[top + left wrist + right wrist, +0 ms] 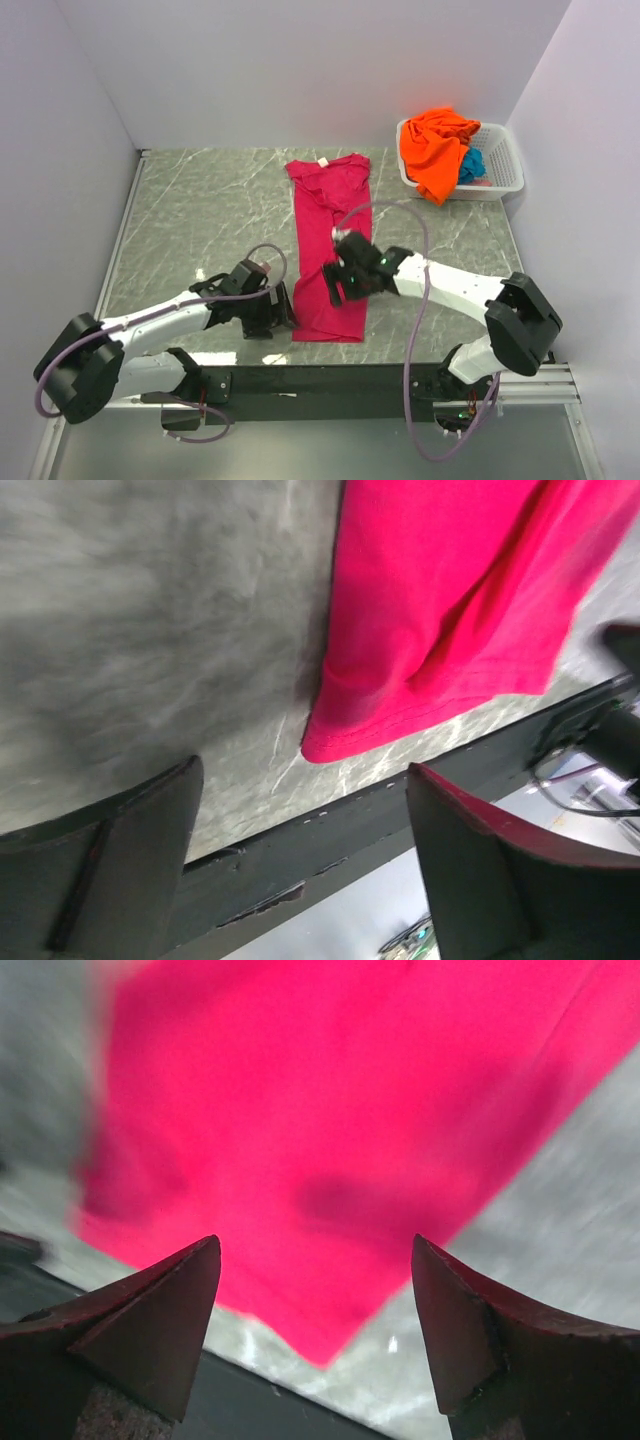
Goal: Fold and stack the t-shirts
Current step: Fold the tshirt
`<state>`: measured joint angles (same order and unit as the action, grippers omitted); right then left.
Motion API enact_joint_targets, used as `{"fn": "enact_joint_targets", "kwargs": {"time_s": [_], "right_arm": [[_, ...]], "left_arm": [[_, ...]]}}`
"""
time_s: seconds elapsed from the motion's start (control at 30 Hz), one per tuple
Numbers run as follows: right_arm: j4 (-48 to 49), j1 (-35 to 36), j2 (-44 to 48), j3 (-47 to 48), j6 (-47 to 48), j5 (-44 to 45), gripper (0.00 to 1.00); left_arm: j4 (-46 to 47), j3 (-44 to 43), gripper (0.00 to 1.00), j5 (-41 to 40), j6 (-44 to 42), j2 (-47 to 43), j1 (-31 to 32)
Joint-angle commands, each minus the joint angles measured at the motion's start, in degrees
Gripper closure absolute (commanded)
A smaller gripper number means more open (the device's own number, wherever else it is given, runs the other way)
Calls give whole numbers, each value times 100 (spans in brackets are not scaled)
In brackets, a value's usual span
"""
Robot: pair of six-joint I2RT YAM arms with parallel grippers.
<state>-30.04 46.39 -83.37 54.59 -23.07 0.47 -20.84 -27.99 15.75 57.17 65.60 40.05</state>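
Magenta t-shirt (330, 240) is found laid on the surface (200, 210) as a narrow strip, judged only part-folded; orange t-shirt (435, 150) and teal t-shirt (471, 165) are seen heaped in the basket (505, 160); left pincer (305, 770) and right pincer (315, 1245) are held agape, empty, by its near hem.

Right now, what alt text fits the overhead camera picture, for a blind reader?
A magenta-pink t-shirt lies in a long strip on a marbled table, the left gripper beside its near left corner, the right gripper over its near end. An orange t-shirt and a teal t-shirt sit in a white basket far right.
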Motion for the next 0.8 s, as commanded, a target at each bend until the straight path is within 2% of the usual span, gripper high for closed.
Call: {"fn": "enact_joint_targets", "kwargs": {"time_s": [0.0,0.07,0.2,0.27,0.3,0.5,0.53,0.57,0.63,0.77], "right_arm": [[43,291,216,-632,-610,146,17],[25,370,286,-896,-830,120,20],[209,677,471,-1222,-980,-47,23],[271,757,489,-1310,-1024,-214,23],[288,783,489,-1328,-1041,-223,23],[324,828,322,-1337,-1112,-118,25],[324,828,304,-1337,-1155,-83,26],[297,836,278,-1319,-1191,-56,26],[227,828,208,-1302,-1339,163,29],[104,836,190,-1441,-1472,243,40]], "left_arm": [[414,-207,13,-177,277,399,380],[318,-338,21,-396,295,584,607],[405,-523,27,-502,348,1033,855],[353,-585,37,-572,365,1226,907],[309,-655,44,-634,357,1279,916],[124,-804,76,-845,374,1525,1066],[72,-831,90,-924,392,1552,1066],[10,-857,99,-994,418,1613,1083],[-157,-919,99,-1126,435,1657,1092],[-324,-910,99,-1249,541,1544,1163]]}}
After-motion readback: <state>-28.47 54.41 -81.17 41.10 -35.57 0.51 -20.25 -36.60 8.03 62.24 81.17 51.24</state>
